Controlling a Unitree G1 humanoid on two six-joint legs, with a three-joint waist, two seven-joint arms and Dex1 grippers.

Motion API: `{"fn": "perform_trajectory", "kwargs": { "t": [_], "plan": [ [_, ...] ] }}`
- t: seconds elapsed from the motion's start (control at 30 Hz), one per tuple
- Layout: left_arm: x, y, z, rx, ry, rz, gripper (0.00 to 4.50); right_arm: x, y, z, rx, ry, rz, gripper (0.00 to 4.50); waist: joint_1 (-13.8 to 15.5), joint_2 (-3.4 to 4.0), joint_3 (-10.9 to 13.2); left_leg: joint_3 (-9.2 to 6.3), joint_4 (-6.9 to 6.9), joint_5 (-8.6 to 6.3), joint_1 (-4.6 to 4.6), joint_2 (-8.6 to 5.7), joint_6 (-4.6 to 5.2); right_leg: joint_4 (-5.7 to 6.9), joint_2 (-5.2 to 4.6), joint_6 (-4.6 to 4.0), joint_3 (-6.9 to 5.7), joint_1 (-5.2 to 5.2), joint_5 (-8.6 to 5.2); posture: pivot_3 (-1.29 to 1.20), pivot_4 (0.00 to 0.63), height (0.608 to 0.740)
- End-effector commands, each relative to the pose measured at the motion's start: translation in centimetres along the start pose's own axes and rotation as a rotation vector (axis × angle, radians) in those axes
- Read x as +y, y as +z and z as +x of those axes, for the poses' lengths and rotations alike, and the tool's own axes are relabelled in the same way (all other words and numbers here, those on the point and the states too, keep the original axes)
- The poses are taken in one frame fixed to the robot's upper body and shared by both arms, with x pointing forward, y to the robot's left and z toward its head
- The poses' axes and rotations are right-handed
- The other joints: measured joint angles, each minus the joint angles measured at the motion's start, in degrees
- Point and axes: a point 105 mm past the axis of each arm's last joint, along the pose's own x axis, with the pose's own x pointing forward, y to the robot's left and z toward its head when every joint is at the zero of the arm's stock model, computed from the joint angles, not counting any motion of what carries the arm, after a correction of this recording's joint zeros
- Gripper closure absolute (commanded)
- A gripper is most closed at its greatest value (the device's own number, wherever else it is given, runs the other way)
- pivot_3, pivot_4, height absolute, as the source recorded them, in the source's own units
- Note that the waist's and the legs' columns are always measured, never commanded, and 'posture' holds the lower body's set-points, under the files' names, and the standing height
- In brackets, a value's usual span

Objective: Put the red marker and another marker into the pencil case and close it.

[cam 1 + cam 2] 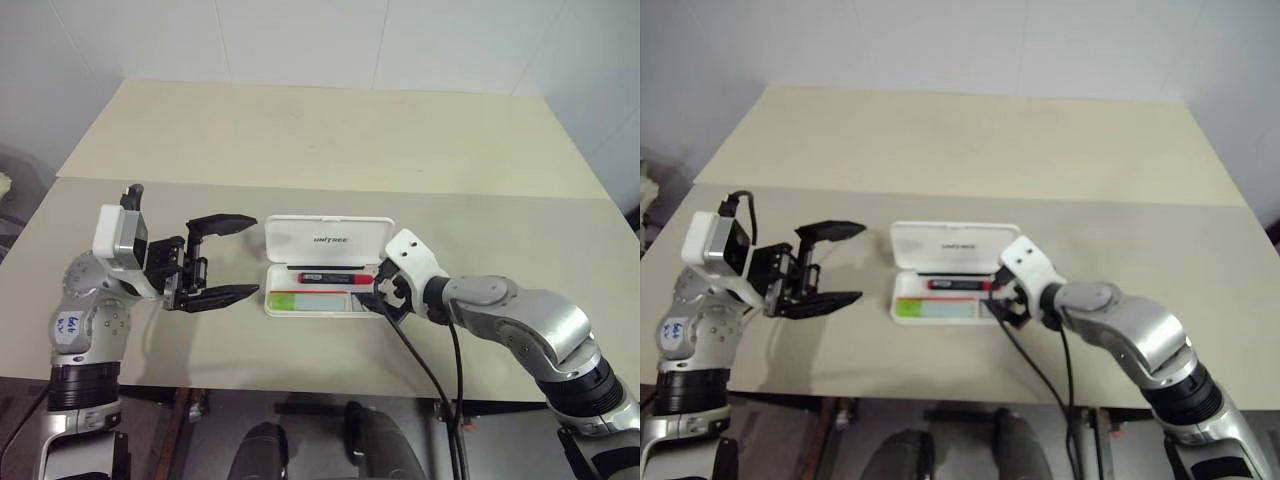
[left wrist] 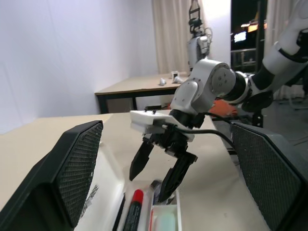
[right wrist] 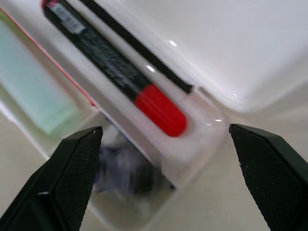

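The marker and the block are in, and the lid is what's left. The pencil case [image 1: 328,267] lies open in the middle of the desk [image 1: 330,140], lid laid flat on the far side, tray nearer the robot. One red marker [image 1: 333,277] rests in the tray's far channel, and one flat pale green block [image 1: 296,301] in the near compartment beside it. So that's one marker, one block, one case, two claws.

The right claw [image 1: 380,292] hangs over the tray's right end with its fingers spread wide and nothing between them (the wrist camera looks straight down on the red cap between the two pads). The left claw [image 1: 214,260] waits just off the case's left edge, also spread wide and empty, pointing across toward it.

My read is that the closing comes next. To do it well, a finger should get under the lid's far edge and swing it over on the hinge, while the other claw steadies the tray so it doesn't skate across the desk. The marker and the block look seated low enough to clear the lid. A firm press at the front lip should latch it.
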Motion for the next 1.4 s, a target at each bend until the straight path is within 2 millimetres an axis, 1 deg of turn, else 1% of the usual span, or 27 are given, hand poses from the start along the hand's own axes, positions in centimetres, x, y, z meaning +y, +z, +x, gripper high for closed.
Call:
{"fn": "perform_trajectory", "kwargs": {
  "t": [0.03,0.13,0.23,0.3,0.4,0.47,0.6,0.8,0.93,1.03,1.2,1.23,1.27,1.3,1.4],
  "plan": [
    [1.1,1.3,-1.3,0.03,0.046,0.085,0.0,-0.6,-0.3,-0.8,0.003,-0.014,-0.029,0.06,0.02,0.0,0.0,0.01,0.0,0.0,0.0,0.0,0.0,0.0,0.0,0.0,-0.04,0.0,0.0,0.0,0.15,0.74],
    [2.6,1.8,-2.2,0.055,0.08,0.134,0.0,-1.3,-0.6,-1.6,0.014,-0.026,-0.038,0.06,0.45,0.0,0.0,0.09,0.03,0.0,0.0,-0.02,0.0,0.04,0.01,0.0,-0.12,0.02,0.0,0.0,0.15,0.74],
    [4.0,2.0,-2.6,0.06,0.106,0.169,0.0,-1.2,-0.1,-2.0,-0.003,-0.021,-0.051,0.06,1.11,0.0,0.0,0.12,0.07,0.0,-0.01,-0.03,-0.01,0.04,0.0,-0.02,-0.15,0.02,-0.01,0.0,0.15,0.74],
    [4.9,2.1,-2.7,0.056,0.124,0.188,0.0,-1.2,0.3,-2.1,-0.018,-0.016,-0.058,0.06,1.35,0.0,0.0,0.16,0.08,0.0,-0.01,-0.04,-0.01,0.05,0.0,-0.01,-0.15,0.02,-0.01,0.0,0.15,0.74],
    [6.8,2.0,-2.8,0.051,0.18,0.199,0.0,-0.9,1.5,-2.4,-0.06,0.0,-0.071,0.06,1.45,0.0,0.0,0.18,0.09,0.0,-0.07,-0.04,-0.01,0.04,0.01,0.06,-0.22,0.02,0.03,0.0,0.15,0.74],
    [7.7,1.6,-2.9,0.047,0.191,0.196,0.0,-0.5,2.2,-2.9,-0.093,0.026,-0.079,0.06,1.44,0.0,0.0,0.18,0.09,0.0,-0.08,-0.05,-0.01,0.12,0.01,0.12,-0.24,0.02,0.07,0.0,0.15,0.74],
    [8.8,0.8,-2.7,0.032,0.192,0.174,0.0,0.3,3.2,-4.1,-0.158,0.082,-0.093,0.06,1.43,-0.01,0.0,0.17,0.08,0.0,-0.14,-0.05,0.0,0.2,0.02,0.16,-0.3,0.02,0.09,0.0,0.15,0.74],
    [10.0,0.1,-2.3,0.006,0.197,0.118,0.0,1.9,3.5,-6.2,-0.237,0.162,-0.103,0.06,1.48,-0.05,0.02,0.14,0.08,-0.01,-0.2,-0.04,0.02,0.16,0.04,0.19,-0.37,0.02,0.1,0.0,0.15,0.74],
    [10.7,-0.5,-2.3,0.006,0.219,0.067,0.0,1.7,3.9,-7.0,-0.294,0.143,-0.124,0.06,1.38,-0.07,0.03,0.14,0.14,-0.01,-0.19,-0.06,0.02,0.21,0.04,0.22,-0.35,0.02,0.12,0.0,0.15,0.74],
    [11.5,-1.2,-2.1,0.022,0.253,0.027,0.0,1.5,4.7,-7.7,-0.374,0.117,-0.164,0.06,1.45,-0.14,0.06,0.14,0.2,-0.01,-0.18,-0.06,0.02,0.2,0.05,0.23,-0.35,0.02,0.13,0.0,0.15,0.74],
    [12.1,-2.2,-1.2,0.036,0.271,-0.027,0.0,1.0,5.0,-8.2,-0.44,0.069,-0.165,0.06,1.51,-0.15,0.07,0.15,0.18,-0.01,-0.18,-0.07,0.02,0.25,0.06,0.24,-0.36,0.02,0.13,0.0,0.15,0.74],
    [12.1,-2.4,-1.0,0.033,0.263,-0.04,0.0,1.0,5.5,-8.5,-0.49,0.062,-0.179,0.06,1.51,-0.16,0.07,0.15,0.18,-0.01,-0.2,-0.07,0.02,0.24,0.06,0.25,-0.36,0.02,0.13,0.0,0.15,0.74],
    [12.1,-2.6,-0.7,0.031,0.261,-0.058,0.18,1.1,6.2,-9.1,-0.569,0.05,-0.191,0.02,1.5,-0.18,0.07,0.15,0.19,-0.01,-0.2,-0.07,0.02,0.24,0.06,0.25,-0.36,0.02,0.14,0.0,0.15,0.74],
    [12.2,-2.9,-0.5,0.029,0.264,-0.082,0.39,1.1,6.5,-9.4,-0.607,0.044,-0.194,0.0,1.5,-0.19,0.06,0.15,0.18,-0.01,-0.2,-0.08,0.02,0.22,0.06,0.26,-0.36,0.02,0.14,0.0,0.15,0.74],
    [11.9,-3.7,0.1,0.033,0.233,-0.135,1.18,1.4,6.5,-9.9,-0.649,0.046,-0.201,0.0,1.49,-0.19,0.06,0.16,0.18,-0.01,-0.2,-0.08,0.02,0.23,0.07,0.28,-0.36,0.02,0.15,0.0,0.15,0.74]
  ]
}}
